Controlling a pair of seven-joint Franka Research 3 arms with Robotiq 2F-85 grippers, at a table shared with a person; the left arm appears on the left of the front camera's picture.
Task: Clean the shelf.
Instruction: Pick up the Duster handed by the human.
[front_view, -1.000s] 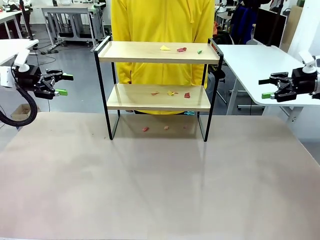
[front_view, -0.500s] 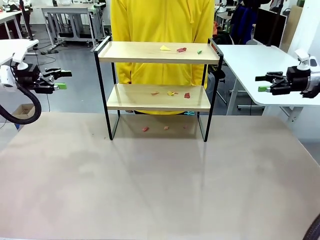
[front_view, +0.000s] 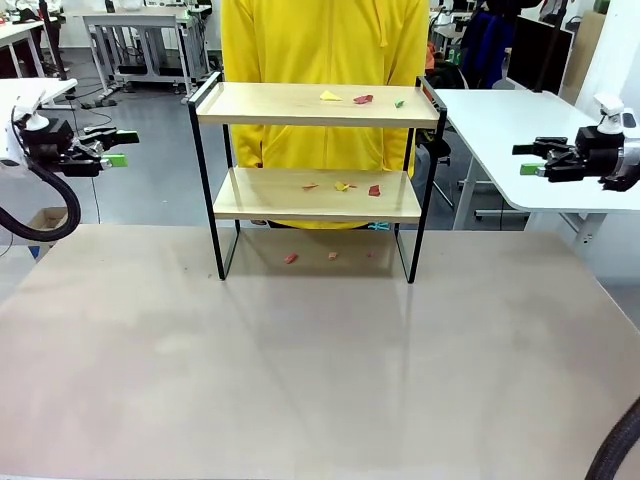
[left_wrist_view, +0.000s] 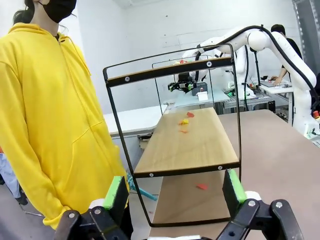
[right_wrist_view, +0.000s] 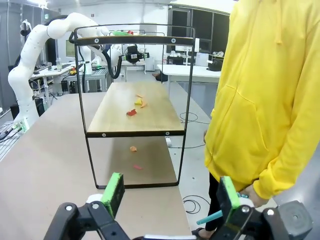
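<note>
The shelf (front_view: 260, 105) stands at the table's far middle, two light wooden boards in a thin black frame. Small red, yellow and green scraps (front_view: 362, 99) lie on its top board, more scraps (front_view: 342, 186) on the lower board, and a few (front_view: 290, 258) on the table beneath. My left gripper (front_view: 118, 147) hovers open, left of the shelf and well apart from it. Off to the right, my right gripper (front_view: 530, 158) is open too. Each wrist view looks endwise along the shelf (left_wrist_view: 200, 150) (right_wrist_view: 115, 117) between open, empty green pads (left_wrist_view: 116, 192) (right_wrist_view: 227, 192).
A person in a yellow hoodie (front_view: 320, 40) stands right behind the shelf, a teal item (right_wrist_view: 210, 217) by one hand. A white table (front_view: 500, 120) adjoins at the right, near my right gripper. The grey table (front_view: 320, 380) spreads wide in front of the shelf.
Both grippers have risen a little and levelled out, still open, the left drifting slightly outward. The shelf and scraps have not moved.
</note>
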